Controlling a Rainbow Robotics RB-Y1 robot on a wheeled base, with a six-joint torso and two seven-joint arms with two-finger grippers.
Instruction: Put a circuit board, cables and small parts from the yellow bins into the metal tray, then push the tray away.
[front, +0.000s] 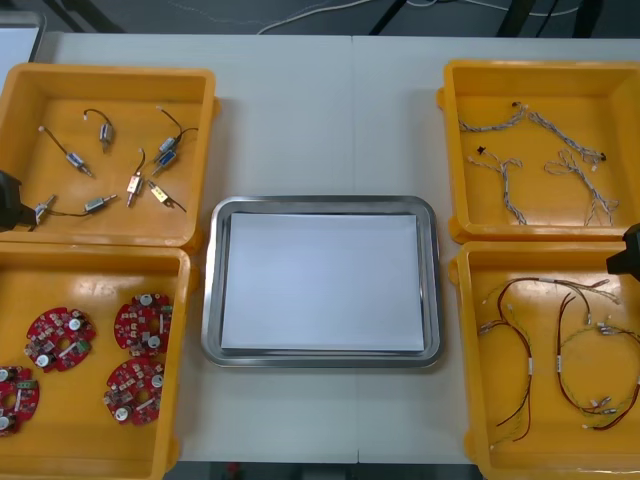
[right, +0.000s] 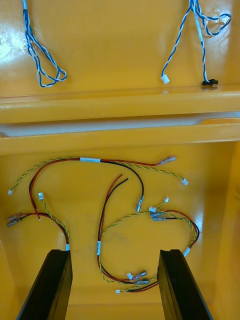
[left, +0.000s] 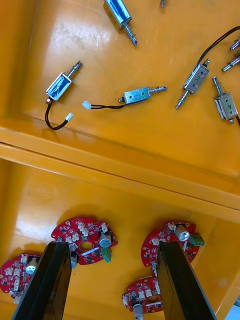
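Status: task at zero, judging from how things lie. The metal tray (front: 320, 203) sits at the centre of the frame on the desk (front: 300, 120), white inside, with nothing in it. It lies between the four yellow bins (front: 110, 72) and does not look pushed away.

Stock, front view:
- upper left bin: small metal parts (front: 133, 185), scattered, some with thin black leads
- lower left bin: four red circuit boards (front: 60, 338), lying apart from one another
- upper right bin: blue and white cables (front: 540, 160)
- lower right bin: red and yellow cables (front: 560, 350), loosely tangled

Left gripper (left: 114, 245): fingers wide apart, holding nothing. It shows at the left edge of the front view, by the wall between the two left bins. Its wrist camera looks down on circuit boards, one close to each finger, so it hovers over the board bin without touching anything.

Right gripper (right: 114, 252): also wide and holding nothing. It shows at the right edge of the front view at about mid height, over the lower right bin. Red and yellow cables lie between its fingers and just beyond them, none gripped.

Left to do: everything. One board, cables and small parts go into the tray, then the tray is pushed away. Judgement: both arms look staged for first picks, left on a board, right on a cable
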